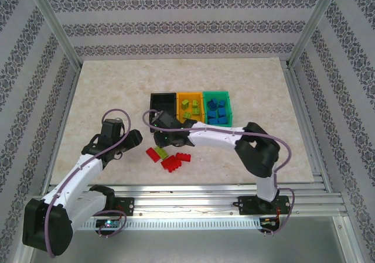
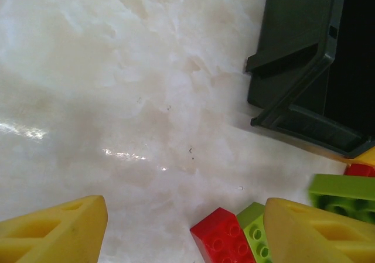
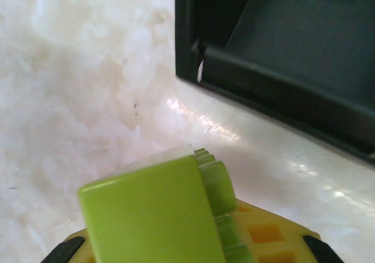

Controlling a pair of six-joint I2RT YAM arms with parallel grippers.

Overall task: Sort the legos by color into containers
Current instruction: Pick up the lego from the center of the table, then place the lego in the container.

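Note:
My right gripper [image 1: 159, 136] is shut on a lime green lego [image 3: 153, 215] and hangs just in front of the black bin [image 1: 163, 103] [image 3: 281, 52]. Beside that bin stand the orange bin [image 1: 190, 96], holding lime green legos, and the green bin [image 1: 218, 95], holding blue legos. On the table lie a red lego [image 1: 154, 154] [image 2: 224, 237], a lime green lego [image 1: 162, 152] [image 2: 253, 232] touching it, and more red legos [image 1: 174, 161]. My left gripper [image 1: 136, 137] [image 2: 186, 216] is open just left of this pile, nothing between its yellow fingers [image 2: 55, 231].
The black bin's near corner [image 2: 299, 69] fills the upper right of the left wrist view. Another lime green lego [image 2: 343, 188] shows at that view's right edge. Metal frame posts [image 1: 55, 26] and patterned walls surround the marble table [image 1: 105, 93].

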